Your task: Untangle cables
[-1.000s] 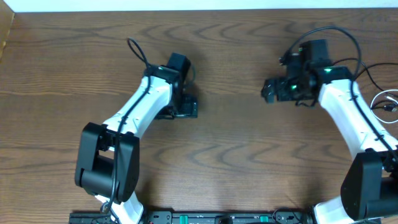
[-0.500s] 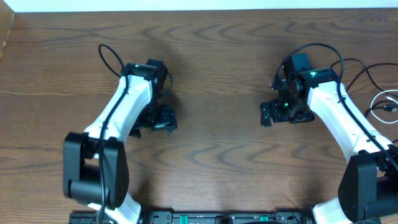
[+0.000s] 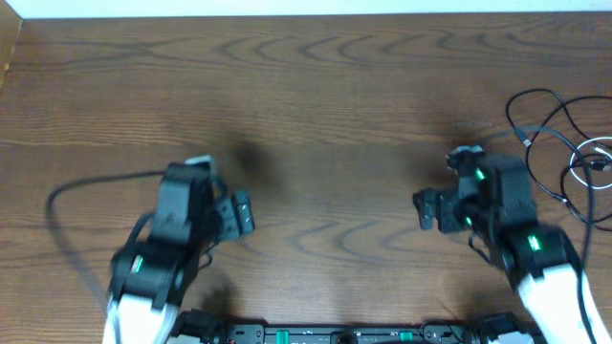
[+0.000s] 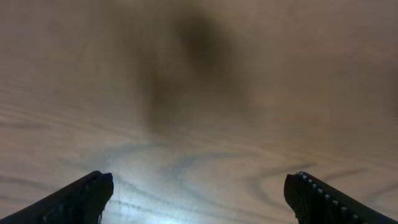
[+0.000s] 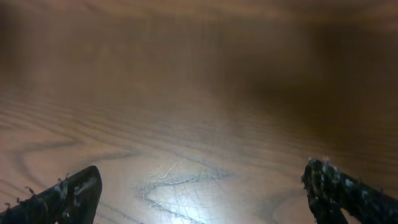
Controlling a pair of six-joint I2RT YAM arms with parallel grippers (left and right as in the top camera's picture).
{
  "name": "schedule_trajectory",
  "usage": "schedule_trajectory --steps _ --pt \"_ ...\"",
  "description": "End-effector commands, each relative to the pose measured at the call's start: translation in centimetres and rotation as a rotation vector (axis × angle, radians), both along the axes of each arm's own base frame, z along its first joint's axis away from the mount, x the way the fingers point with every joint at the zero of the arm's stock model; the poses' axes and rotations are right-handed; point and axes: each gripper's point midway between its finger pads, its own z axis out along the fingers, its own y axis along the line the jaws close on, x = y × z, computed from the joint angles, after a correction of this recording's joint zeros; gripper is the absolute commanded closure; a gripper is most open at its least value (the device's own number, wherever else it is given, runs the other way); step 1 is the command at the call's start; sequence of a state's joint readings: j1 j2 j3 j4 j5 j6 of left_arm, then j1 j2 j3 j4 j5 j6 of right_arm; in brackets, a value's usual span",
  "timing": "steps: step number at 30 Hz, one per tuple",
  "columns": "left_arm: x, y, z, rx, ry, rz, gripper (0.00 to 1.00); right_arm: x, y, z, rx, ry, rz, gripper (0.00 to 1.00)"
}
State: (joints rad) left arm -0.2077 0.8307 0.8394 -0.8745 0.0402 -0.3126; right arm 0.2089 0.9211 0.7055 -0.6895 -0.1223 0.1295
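The cables lie at the table's far right edge: thin black cords (image 3: 541,98) looping beside a white cord (image 3: 597,146). My right gripper (image 3: 426,208) is open and empty over bare wood, well to the left of the cables. My left gripper (image 3: 241,212) is open and empty at the front left, far from them. In the left wrist view the gripper (image 4: 199,190) has its fingers wide apart with only wood between them. The right wrist view shows the same for the right gripper (image 5: 202,183). No cable shows in either wrist view.
The wooden table (image 3: 335,86) fills the overhead view. A black arm wire (image 3: 59,215) arcs out to the left of the left arm. A black rail (image 3: 335,334) runs along the front edge between the arm bases.
Both arms have pulled back from the table's far middle toward the front edge. The left gripper went left and nearer, the right gripper nearer. More of the cables at the right now shows.
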Motion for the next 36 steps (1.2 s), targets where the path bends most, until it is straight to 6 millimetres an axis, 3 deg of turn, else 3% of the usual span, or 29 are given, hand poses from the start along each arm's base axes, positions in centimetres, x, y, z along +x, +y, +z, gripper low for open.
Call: schedule_trajectory --steps 1,3,10,20,29,32,36 --pt "-1.3 0.8 3.2 0.000 -0.176 0.008 0.06 -1.1 -1.2 1.7 -0.006 -0.125 -0.047 0.01" --pt "-2.4 1.1 5.3 -0.023 -0.283 0.010 0.06 -1.9 -1.3 3.4 0.011 -0.198 -0.048 0.01" --pt "-4.4 1.5 8.0 -0.057 -0.438 0.013 0.06 -2.7 -1.5 5.6 0.035 -0.297 -0.049 0.01" --pt "-4.6 1.5 7.8 -0.056 -0.431 0.013 0.05 -3.9 -1.8 4.0 0.016 -0.217 -0.048 0.01" --pt "-4.6 1.5 7.8 -0.056 -0.431 0.013 0.05 -6.6 -2.5 1.3 -0.024 -0.073 -0.051 0.01" --pt "-4.6 1.5 7.8 -0.056 -0.431 0.013 0.05 -6.3 -3.5 2.2 -0.038 -0.129 -0.095 0.01" --pt "-4.6 1.5 7.8 -0.056 -0.431 0.013 0.05 -5.0 -4.6 5.2 -0.059 -0.324 -0.119 0.01"
